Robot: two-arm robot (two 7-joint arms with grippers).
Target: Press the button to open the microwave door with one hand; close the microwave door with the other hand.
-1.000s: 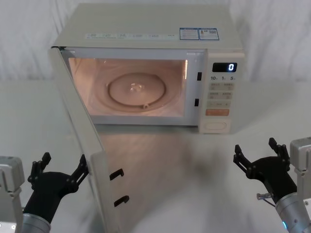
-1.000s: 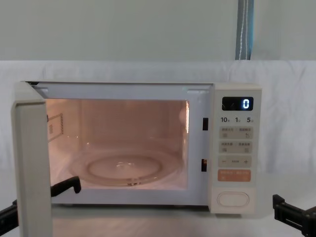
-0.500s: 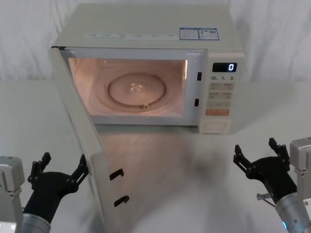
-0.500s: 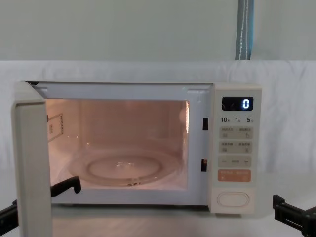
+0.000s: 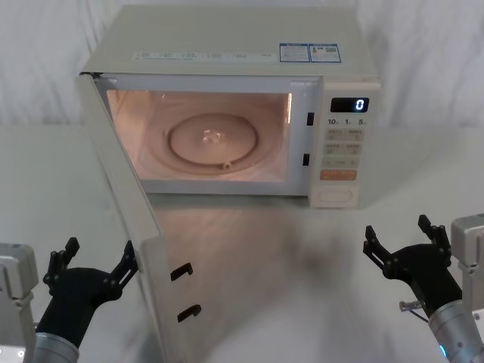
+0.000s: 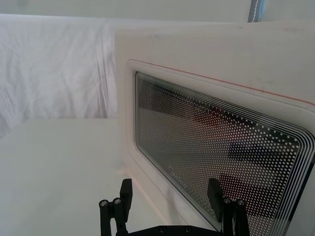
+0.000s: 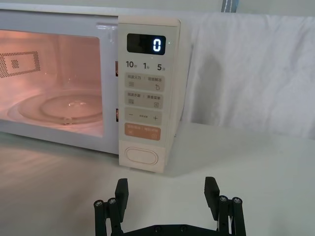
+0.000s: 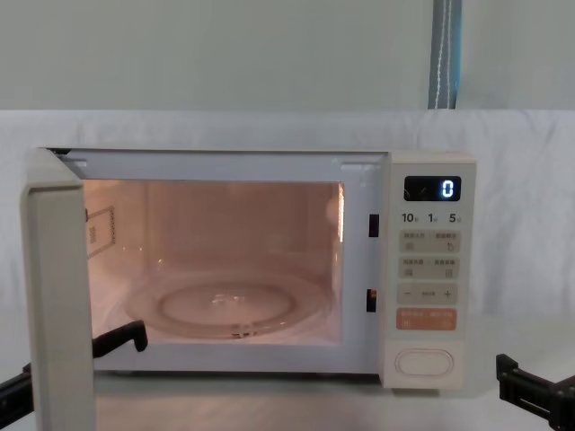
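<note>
The cream-white microwave (image 5: 227,45) (image 8: 431,166) stands at the back of the table, its lit cavity showing a glass turntable (image 5: 214,141). The microwave door (image 5: 125,219) (image 8: 56,296) (image 6: 216,142) is swung wide open toward me on the left. The pill-shaped button (image 5: 335,196) (image 7: 143,156) (image 8: 424,362) sits at the bottom of the control panel, untouched. My left gripper (image 5: 94,265) (image 6: 170,192) is open, low at the near left, just outside the door's outer face. My right gripper (image 5: 398,238) (image 7: 166,192) is open at the near right, well short of the panel.
A white cloth hangs behind the table (image 5: 302,257). Bare tabletop lies between the open door and my right gripper. The display (image 5: 349,105) reads 0. An orange key (image 7: 143,132) sits above the button.
</note>
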